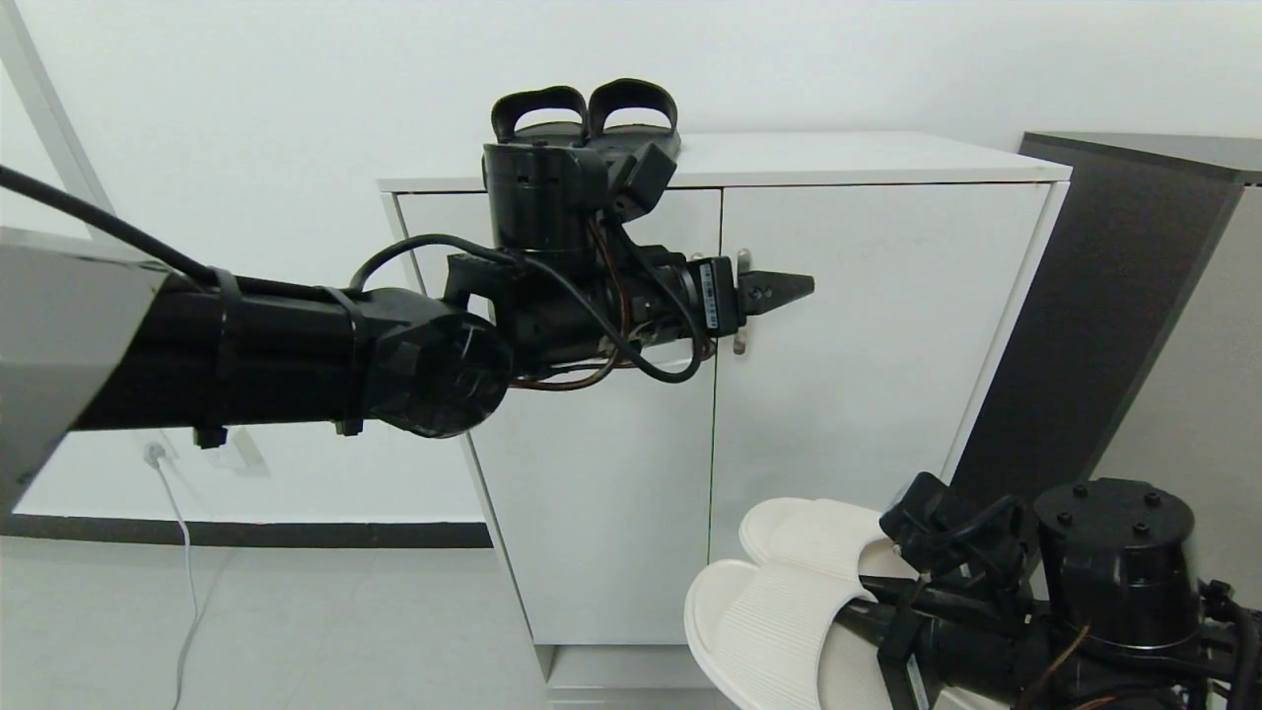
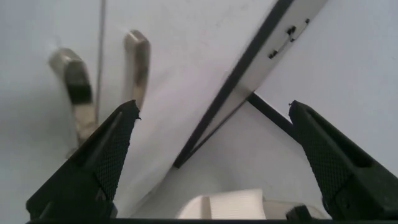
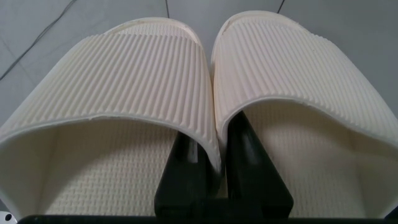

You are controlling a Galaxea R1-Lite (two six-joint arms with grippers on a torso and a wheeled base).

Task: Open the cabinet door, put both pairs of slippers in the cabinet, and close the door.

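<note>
Door-opening step: left gripper (image 2: 212, 107), fingers open, must close on the white cabinet's (image 1: 868, 345) silver handle (image 2: 137, 62); right gripper's (image 3: 214, 146) fingers clamp cream ribbed slippers (image 3: 143, 81).

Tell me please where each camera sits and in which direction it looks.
Head view: on the robot's head, facing the closed cabinet; both arms show, the left gripper by the door handles.
Left wrist view: on the left wrist, looking past its open fingers at the door handles.
Right wrist view: on the right wrist, facing the white slippers in the right gripper.
Shared: head and left wrist, the door handles; head and right wrist, the white slippers.
</note>
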